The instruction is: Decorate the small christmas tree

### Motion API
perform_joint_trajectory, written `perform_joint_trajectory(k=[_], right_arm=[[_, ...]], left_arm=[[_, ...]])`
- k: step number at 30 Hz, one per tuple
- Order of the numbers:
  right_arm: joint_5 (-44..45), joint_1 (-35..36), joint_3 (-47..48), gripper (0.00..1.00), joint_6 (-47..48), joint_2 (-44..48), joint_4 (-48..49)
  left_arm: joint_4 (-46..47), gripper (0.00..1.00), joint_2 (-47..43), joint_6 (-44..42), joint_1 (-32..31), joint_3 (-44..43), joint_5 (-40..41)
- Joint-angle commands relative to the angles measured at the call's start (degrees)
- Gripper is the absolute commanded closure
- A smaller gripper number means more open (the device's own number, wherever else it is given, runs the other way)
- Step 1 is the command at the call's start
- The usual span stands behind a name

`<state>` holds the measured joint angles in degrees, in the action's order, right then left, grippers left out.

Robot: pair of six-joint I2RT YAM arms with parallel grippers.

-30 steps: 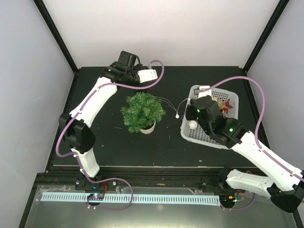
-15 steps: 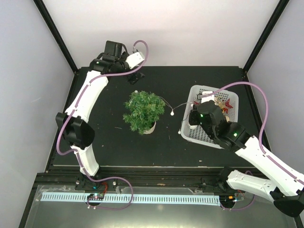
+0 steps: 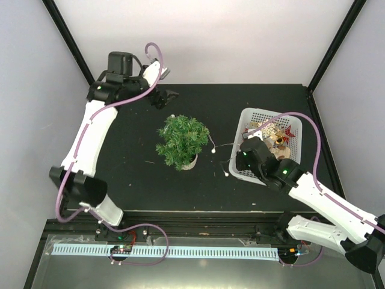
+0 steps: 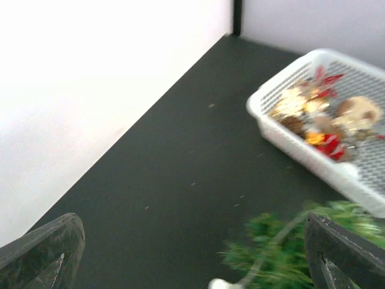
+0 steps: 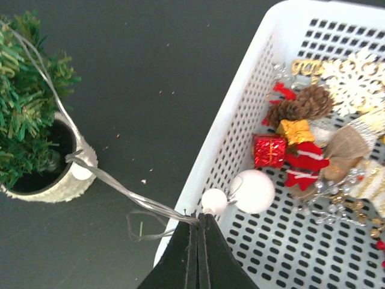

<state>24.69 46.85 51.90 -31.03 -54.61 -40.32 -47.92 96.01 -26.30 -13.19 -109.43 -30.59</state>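
The left end effector [image 4: 192, 224] hangs high over the back left of the worktop [image 4: 180, 156] with its jaws spread wide and nothing between them. The small christmas tree [image 3: 180, 140] stands below it and a little toward the arm bases. In the left wrist view only blurred green tips [image 4: 283, 253] show low between the two fingers, nearer the right one.

The right end effector [image 5: 198, 227] is closed, its fingertips pinching a thin wire [image 5: 129, 190]. From the pinch the wire runs off to this end effector's left. It passes over the rim of the tree's white pot [image 5: 60, 188] and goes up into the branches [image 5: 27, 120]. The tree sits well apart from these fingers, on the far side of a stretch of bare dark worktop.

The white basket [image 5: 240, 120] lies just beside the closed fingertips, to their right. The near wall of the basket is close against them, and ornaments [image 5: 289, 138] are heaped inside.
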Motion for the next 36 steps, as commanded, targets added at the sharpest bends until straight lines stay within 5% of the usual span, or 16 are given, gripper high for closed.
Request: perform_joint_trajectory(k=[1,11,16,23,36], right_arm=[[-3.9,0.3,-0.4,0.99,-1.9,-2.0,1.4],[-12.0,10.6,1.4,0.99,-2.5,-2.2,-2.7],[-18.7,14.2,2.6,0.99,-3.0,-3.3,-0.3],[-25.0,15.4,6.3,0.99,-3.4,-4.1,4.0],[-26.9,15.4,11.2,0.99,-5.1,-5.9,6.6]], left_arm=[[0.4,0.01,-9.2,0.8,-0.3,4.9,-12.0],[-5.4,0.01,-28.6,-18.9,-2.9,26.4,-27.7],[-13.5,0.01,-33.6,-30.5,-9.8,34.3,-25.4],[-14.6,0.07,-35.0,-31.7,-19.9,43.0,-19.3],[-3.4,0.15,-33.2,-26.2,-23.9,54.5,-18.5]])
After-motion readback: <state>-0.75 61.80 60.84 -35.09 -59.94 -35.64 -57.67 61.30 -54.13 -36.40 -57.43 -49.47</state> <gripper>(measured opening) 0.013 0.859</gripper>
